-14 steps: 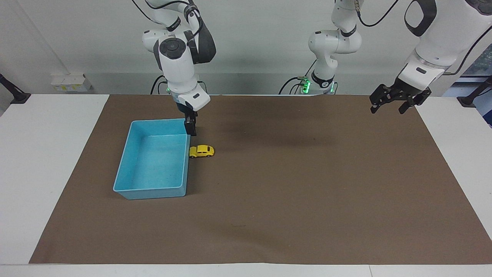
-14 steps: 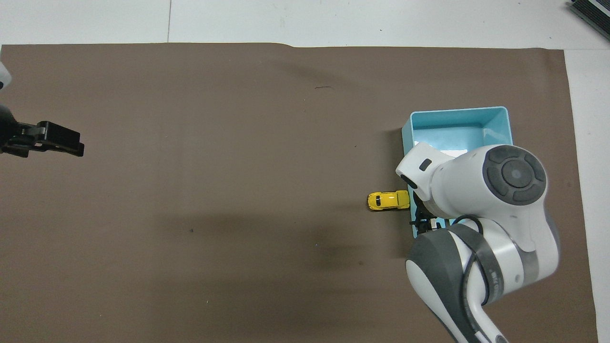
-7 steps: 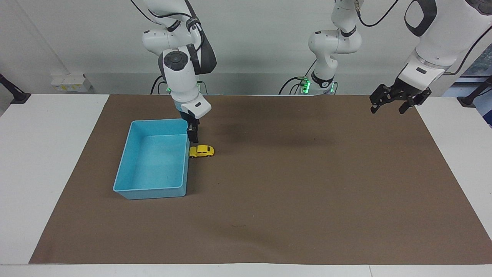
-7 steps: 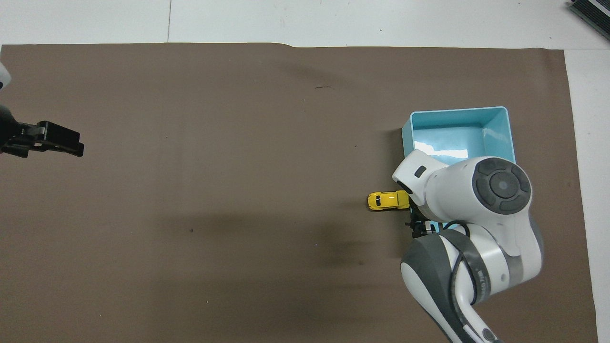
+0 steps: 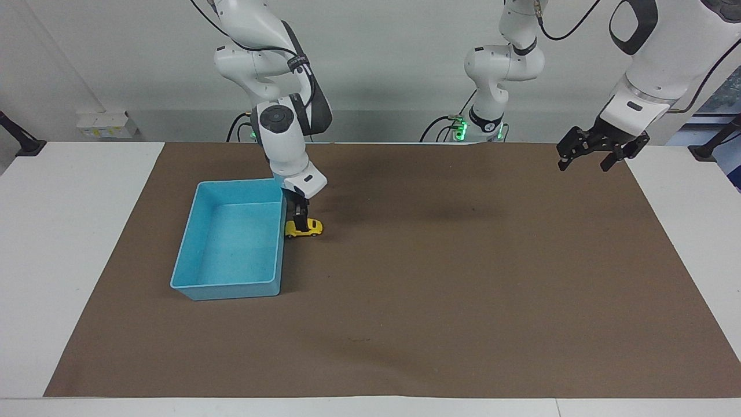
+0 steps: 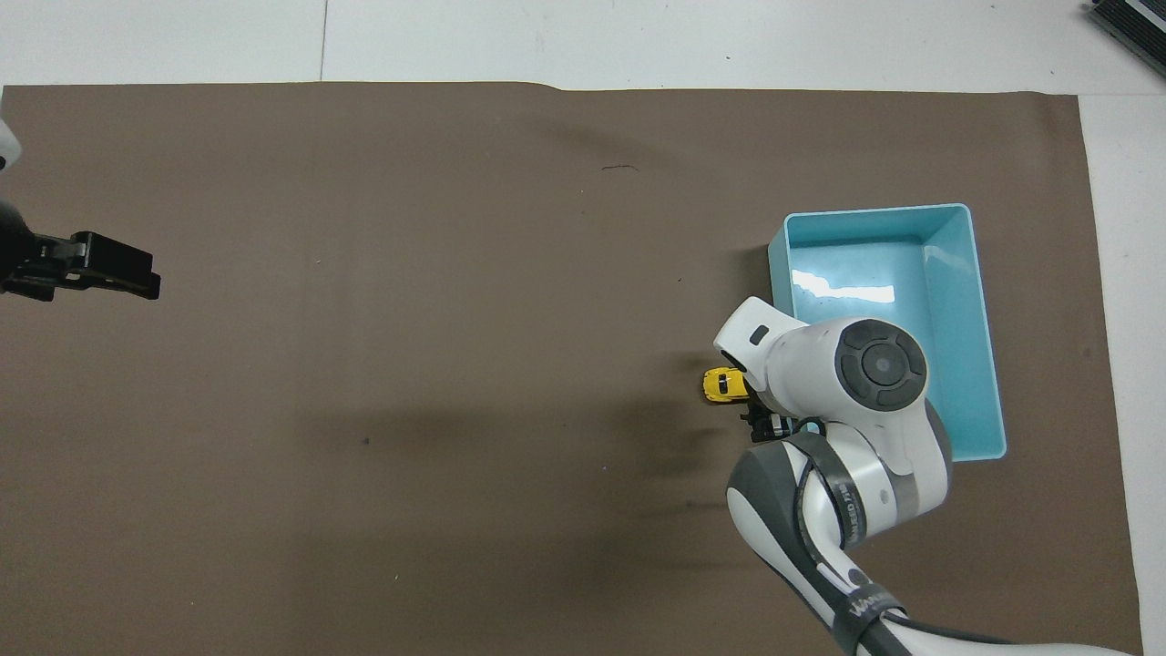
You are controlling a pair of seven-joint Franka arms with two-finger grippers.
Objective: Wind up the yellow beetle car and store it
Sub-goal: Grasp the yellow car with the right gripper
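Observation:
The yellow beetle car (image 5: pixel 308 230) stands on the brown mat, right beside the blue bin (image 5: pixel 184 243) on the side toward the left arm's end of the table. My right gripper (image 5: pixel 299 223) is down over the car, at the middle of it, and its tip reaches the car's roof. In the overhead view the right arm's wrist covers only the car's end toward the bin, and most of the car (image 6: pixel 720 385) shows. My left gripper (image 5: pixel 599 155) waits open and empty above the mat's edge at the left arm's end.
The bin is empty. The brown mat (image 5: pixel 463 301) covers most of the white table (image 5: pixel 69 231).
The right gripper has come down from beside the bin's near corner onto the car. The car, the bin and the left arm have not moved.

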